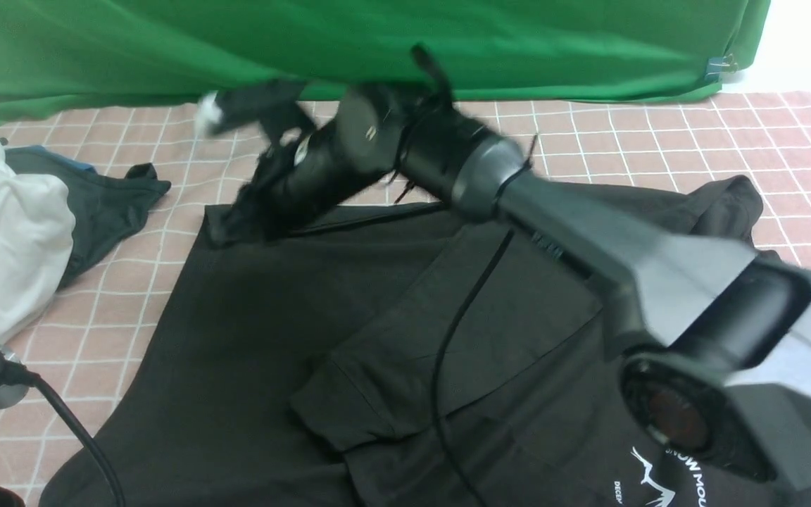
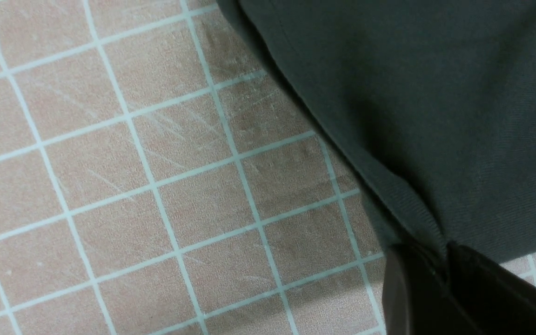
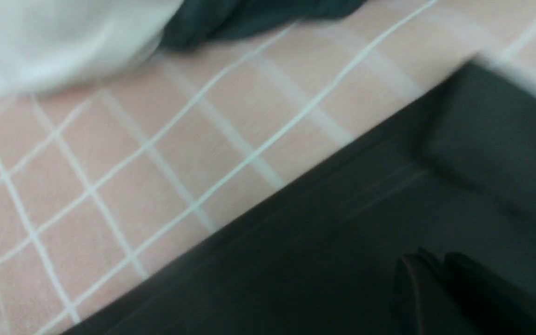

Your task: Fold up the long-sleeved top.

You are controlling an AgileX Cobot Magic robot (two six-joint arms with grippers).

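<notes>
The long-sleeved top [image 1: 272, 338] lies spread, black, over the pink checked table, one sleeve folded across its body. My right arm reaches over it to its far left corner. There the right gripper [image 1: 250, 204] blurs into bunched black cloth. In the right wrist view the right gripper [image 3: 431, 263] has its jaws together just above the top [image 3: 342, 242]; I cannot make out cloth between them. In the left wrist view the left gripper [image 2: 445, 253] is shut on a ribbed edge of the top [image 2: 435, 93], lifted a little off the table.
A white garment [image 1: 4, 232] and a smaller dark cloth with a blue edge [image 1: 96, 197] lie at the far left. A green cloth [image 1: 307, 42] hangs along the back. The right arm's cable [image 1: 448, 366] crosses the top. White print [image 1: 659, 479] shows on black cloth at the near right.
</notes>
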